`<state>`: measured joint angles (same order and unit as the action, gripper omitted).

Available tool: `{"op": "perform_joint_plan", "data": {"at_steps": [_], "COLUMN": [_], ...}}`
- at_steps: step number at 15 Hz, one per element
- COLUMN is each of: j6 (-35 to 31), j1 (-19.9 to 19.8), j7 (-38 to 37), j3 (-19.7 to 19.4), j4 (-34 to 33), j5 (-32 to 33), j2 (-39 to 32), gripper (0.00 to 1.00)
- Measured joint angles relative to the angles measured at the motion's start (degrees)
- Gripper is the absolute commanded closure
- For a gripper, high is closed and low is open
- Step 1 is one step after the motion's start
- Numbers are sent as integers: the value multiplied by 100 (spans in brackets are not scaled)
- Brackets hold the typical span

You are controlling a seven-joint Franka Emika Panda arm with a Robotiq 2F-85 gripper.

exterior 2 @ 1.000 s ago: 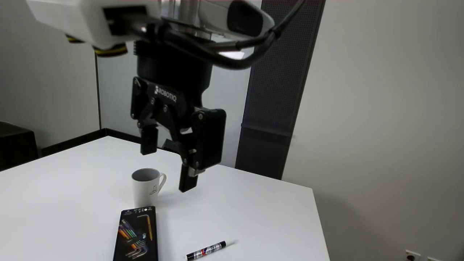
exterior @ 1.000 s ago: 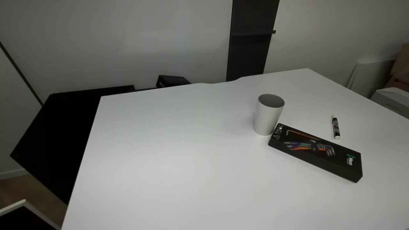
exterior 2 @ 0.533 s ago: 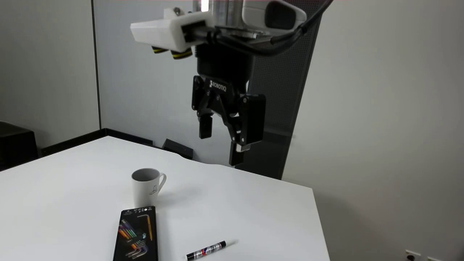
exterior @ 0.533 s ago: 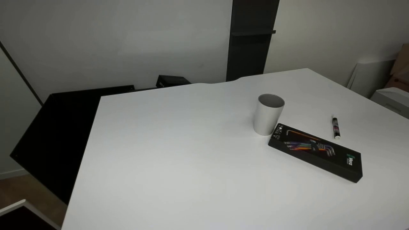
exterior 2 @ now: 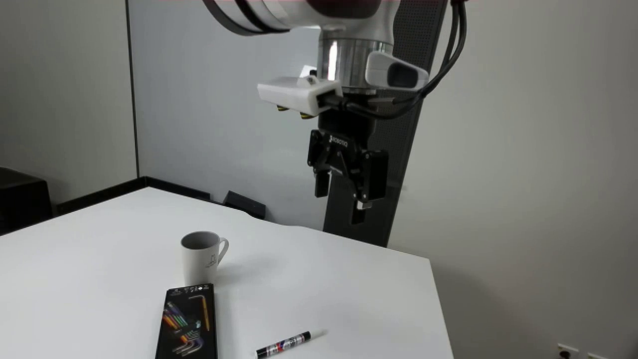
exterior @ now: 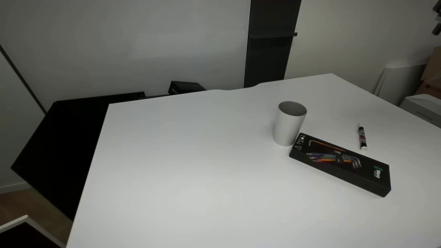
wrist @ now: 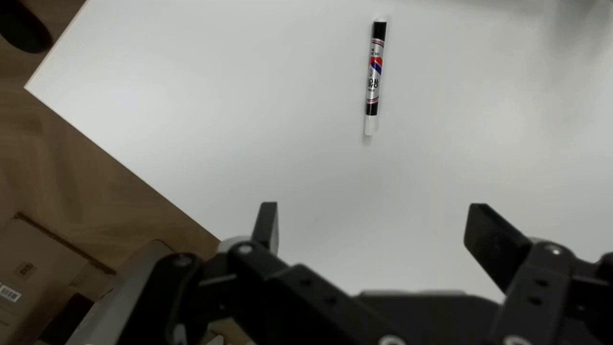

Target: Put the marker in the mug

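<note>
A pale mug (exterior: 289, 128) stands upright on the white table in both exterior views, with its handle showing in an exterior view (exterior 2: 199, 262). A white, black and red marker (exterior: 362, 138) lies on the table, apart from the mug; it also shows in an exterior view (exterior 2: 283, 345) and near the top of the wrist view (wrist: 375, 76). My gripper (exterior 2: 340, 205) is open and empty, well above the table, toward its far edge and away from the marker. In the wrist view the open fingers (wrist: 373, 211) have only bare table between them. A bit of the gripper shows at an exterior view's right edge (exterior: 437, 20).
A black box (exterior: 339, 164) of hex keys lies against or very near the mug, between it and the table's near part; it also shows in an exterior view (exterior 2: 188, 321). The table edge (wrist: 119, 163) and cardboard boxes (wrist: 38, 268) beyond it show in the wrist view.
My gripper has moved right and farther back in an exterior view, staying open. Part of it has come into another exterior view at the right edge. The mug, marker and box have not moved.
</note>
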<state>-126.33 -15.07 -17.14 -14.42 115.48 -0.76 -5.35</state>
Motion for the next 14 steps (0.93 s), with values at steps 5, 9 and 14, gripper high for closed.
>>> {"op": "perform_joint_plan", "data": {"at_steps": [5,9,14], "j6": [-16,-335,-1061], "j1": [154,286,333], "j7": [-76,-183,-253], "j3": [93,174,305], "j4": [-612,-636,-444], "j5": [-186,-500,-1112], "j2": [-942,-1461,-1862], "gripper": [0,0,0]}}
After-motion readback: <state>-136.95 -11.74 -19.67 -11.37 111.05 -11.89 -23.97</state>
